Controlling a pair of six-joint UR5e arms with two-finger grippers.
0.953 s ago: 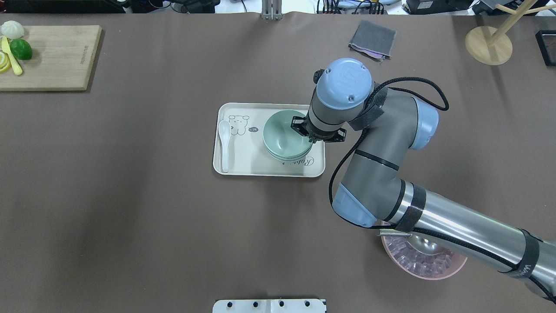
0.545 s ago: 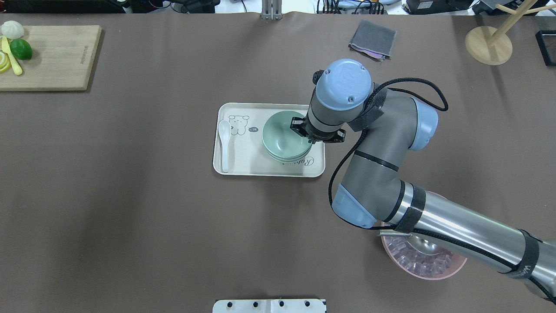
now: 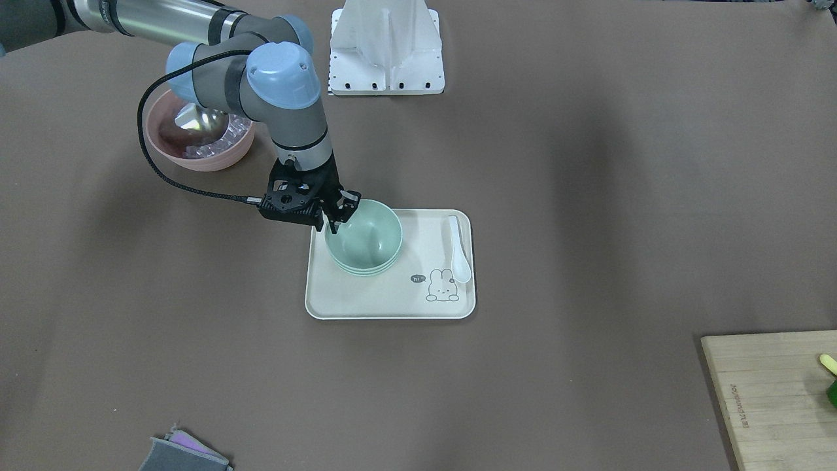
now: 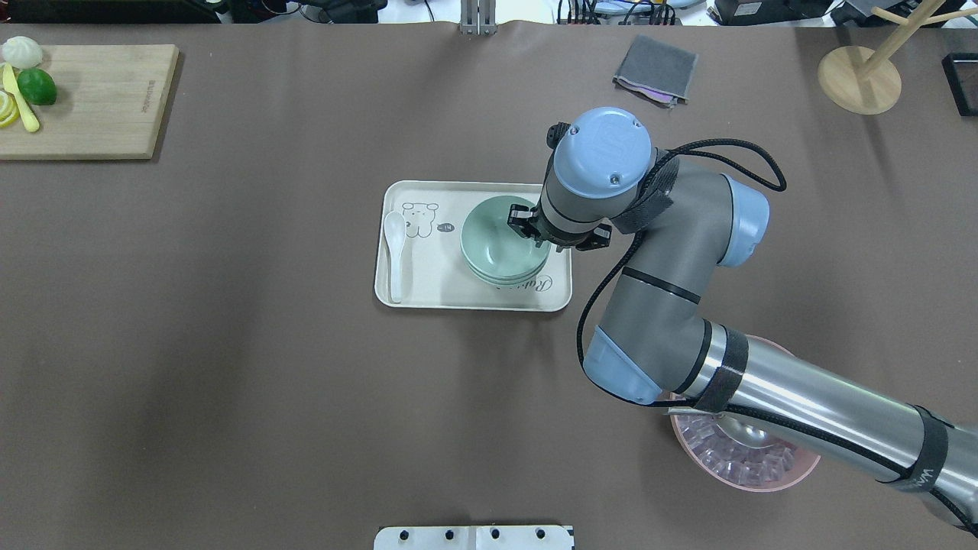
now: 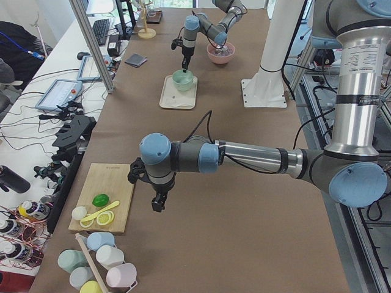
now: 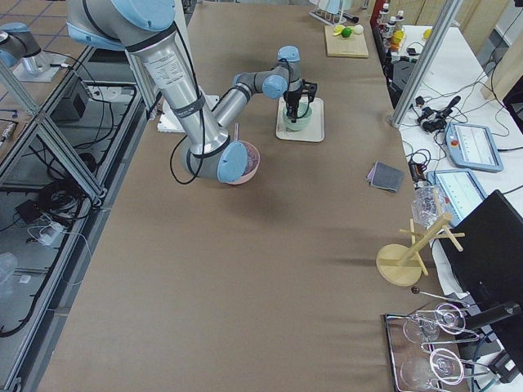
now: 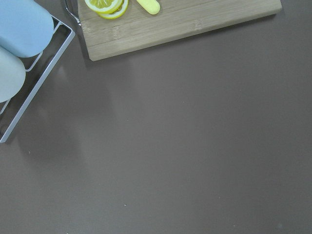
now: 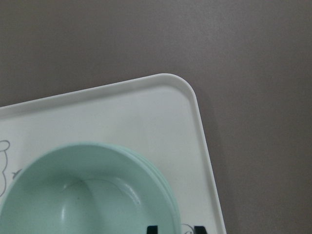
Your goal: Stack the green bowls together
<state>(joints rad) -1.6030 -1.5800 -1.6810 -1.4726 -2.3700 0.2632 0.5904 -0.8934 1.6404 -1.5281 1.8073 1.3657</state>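
While the right gripper point(image 3: 335, 219) hangs at the rim of the top bowl, its jaws stand a little apart, one on each side of that rim in the wrist view. They seem to clamp nothing, so I judge the bowl let go rather than held. Seen from overhead, the gripper sits at the far right edge of the green bowls point(image 3: 366, 239), whose centre lies just left of it and slightly nearer. Being round, they offer no long axis to line up with. Three rims show, nested upright in one pile, so the stacking looks done and a straight lift clear would finish it.

That pile stands on the right half of the cream tray point(image 3: 392, 304), with a white spoon point(image 3: 460, 255) lying along its left side, apart from the bowls. Near and to the right, a pink bowl point(image 3: 196, 156) holds a metal scoop point(image 3: 196, 121) and clear pieces. Well away at the left end, the left gripper point(image 5: 157, 201) hovers beside the cutting board point(image 5: 105, 189). Whether it is parted or closed I cannot tell.
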